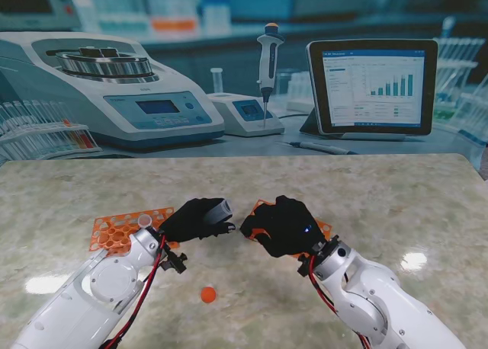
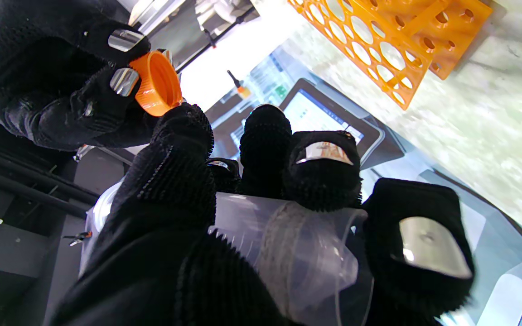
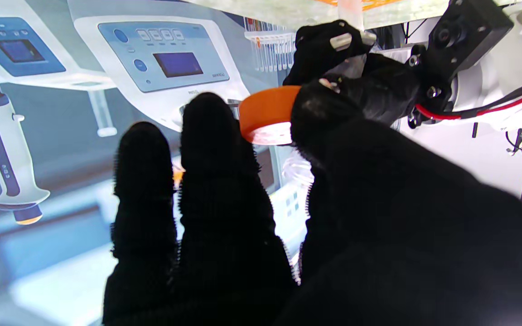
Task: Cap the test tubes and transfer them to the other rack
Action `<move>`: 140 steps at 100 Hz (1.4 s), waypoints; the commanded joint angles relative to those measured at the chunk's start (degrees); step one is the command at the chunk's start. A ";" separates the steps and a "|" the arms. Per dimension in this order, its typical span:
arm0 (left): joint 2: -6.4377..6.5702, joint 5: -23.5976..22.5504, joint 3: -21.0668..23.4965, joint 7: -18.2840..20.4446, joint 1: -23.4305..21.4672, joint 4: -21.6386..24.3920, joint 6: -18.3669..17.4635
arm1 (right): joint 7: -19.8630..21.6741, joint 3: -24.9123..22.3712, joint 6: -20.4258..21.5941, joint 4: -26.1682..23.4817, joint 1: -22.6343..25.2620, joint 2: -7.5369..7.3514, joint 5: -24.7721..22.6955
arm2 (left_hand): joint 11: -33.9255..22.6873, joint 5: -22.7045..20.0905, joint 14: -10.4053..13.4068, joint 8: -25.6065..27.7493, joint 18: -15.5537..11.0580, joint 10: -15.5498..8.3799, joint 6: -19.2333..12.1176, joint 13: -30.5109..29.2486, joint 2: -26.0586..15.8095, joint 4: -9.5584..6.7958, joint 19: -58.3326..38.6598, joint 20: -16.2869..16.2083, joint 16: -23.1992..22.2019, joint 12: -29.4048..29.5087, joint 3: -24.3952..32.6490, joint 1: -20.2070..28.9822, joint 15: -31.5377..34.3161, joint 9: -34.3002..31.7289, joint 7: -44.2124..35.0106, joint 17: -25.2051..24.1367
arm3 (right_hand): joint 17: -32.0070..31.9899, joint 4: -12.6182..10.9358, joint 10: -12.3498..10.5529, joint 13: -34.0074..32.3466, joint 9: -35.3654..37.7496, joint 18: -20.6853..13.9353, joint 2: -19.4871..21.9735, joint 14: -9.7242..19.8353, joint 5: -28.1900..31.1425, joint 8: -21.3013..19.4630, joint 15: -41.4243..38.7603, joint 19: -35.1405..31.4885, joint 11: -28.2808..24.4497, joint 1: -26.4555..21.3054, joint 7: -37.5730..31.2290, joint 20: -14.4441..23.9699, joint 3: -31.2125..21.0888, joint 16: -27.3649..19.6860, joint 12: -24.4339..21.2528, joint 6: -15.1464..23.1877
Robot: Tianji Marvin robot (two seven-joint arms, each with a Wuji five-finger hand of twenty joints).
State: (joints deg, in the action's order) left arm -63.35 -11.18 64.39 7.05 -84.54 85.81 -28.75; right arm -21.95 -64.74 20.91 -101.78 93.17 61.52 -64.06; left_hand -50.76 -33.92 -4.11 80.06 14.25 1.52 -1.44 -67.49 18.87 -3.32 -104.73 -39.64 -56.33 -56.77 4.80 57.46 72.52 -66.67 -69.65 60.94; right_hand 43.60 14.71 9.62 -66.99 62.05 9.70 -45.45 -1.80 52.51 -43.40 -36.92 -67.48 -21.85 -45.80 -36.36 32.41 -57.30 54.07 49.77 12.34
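Observation:
My left hand is shut on a clear test tube, held sideways with its open end toward my right hand. The right hand pinches an orange cap between thumb and fingers, a small gap away from the tube's mouth. The left wrist view shows the tube wrapped by my left fingers, with the cap in the right hand beyond it. One orange rack lies behind the left wrist and carries a tube. A second orange rack is mostly hidden by the right hand.
A loose orange cap lies on the marble table between my forearms, nearer to me than the hands. The far edge of the table meets a printed lab backdrop.

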 commanded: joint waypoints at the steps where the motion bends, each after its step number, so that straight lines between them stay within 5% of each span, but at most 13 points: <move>1: 0.13 -0.02 -0.09 0.31 -0.17 0.42 -0.16 | -0.52 -0.08 -0.35 -0.89 0.44 0.37 0.49 | -1.06 0.21 2.83 1.80 -8.60 -1.90 -1.88 -4.78 -2.52 -1.36 -10.79 -0.83 -0.43 -0.40 1.99 0.57 1.71 -1.62 -0.61 1.39 | 0.48 -3.24 -10.40 -1.49 5.96 -0.83 1.76 0.47 1.87 -1.38 -1.43 -1.76 -6.83 -8.64 -1.31 -1.06 -10.34 -0.05 1.41 -0.87; 56: 0.25 0.11 -0.54 0.54 -0.13 0.54 -1.23 | -5.02 0.37 -1.88 -1.63 -0.23 1.57 2.65 | -1.04 0.18 2.83 1.79 -8.57 -1.95 -1.87 -4.79 -2.55 -1.33 -10.76 -0.81 -0.46 -0.41 1.97 0.58 1.68 -1.55 -0.62 1.38 | 0.54 -3.30 -10.30 -1.58 5.89 -0.94 1.84 0.45 1.81 -1.38 -1.52 -1.80 -6.86 -8.62 -1.29 -0.84 -10.35 0.01 1.43 -0.87; 140: 0.48 -0.29 -0.45 0.62 -1.16 2.13 -2.17 | -5.87 4.59 -3.96 -1.45 -2.66 3.31 8.83 | -1.01 0.49 2.65 1.84 -8.44 -1.99 -2.03 -4.72 -2.73 -1.11 -10.50 -0.70 -0.45 -0.43 1.83 0.55 1.41 -1.34 -0.61 1.34 | 0.62 -3.35 -10.39 -1.68 5.94 -1.00 2.12 0.44 1.90 -1.43 -1.61 -1.79 -6.99 -8.63 -1.37 0.09 -10.30 0.13 1.46 -0.92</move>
State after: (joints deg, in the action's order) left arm -63.03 -11.42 63.87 7.39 -85.34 87.30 -30.84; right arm -27.71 -60.58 17.30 -103.13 90.42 64.30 -54.97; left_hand -50.76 -33.92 -4.11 80.08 14.25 1.50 -1.46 -67.52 18.87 -3.32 -104.73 -39.64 -56.30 -56.77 4.80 57.46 72.52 -66.67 -69.65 60.94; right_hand 43.80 14.72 9.71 -67.00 62.07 9.70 -45.45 -1.81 52.53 -43.90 -36.92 -68.09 -21.85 -45.80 -36.38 32.42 -57.44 54.07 49.77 12.34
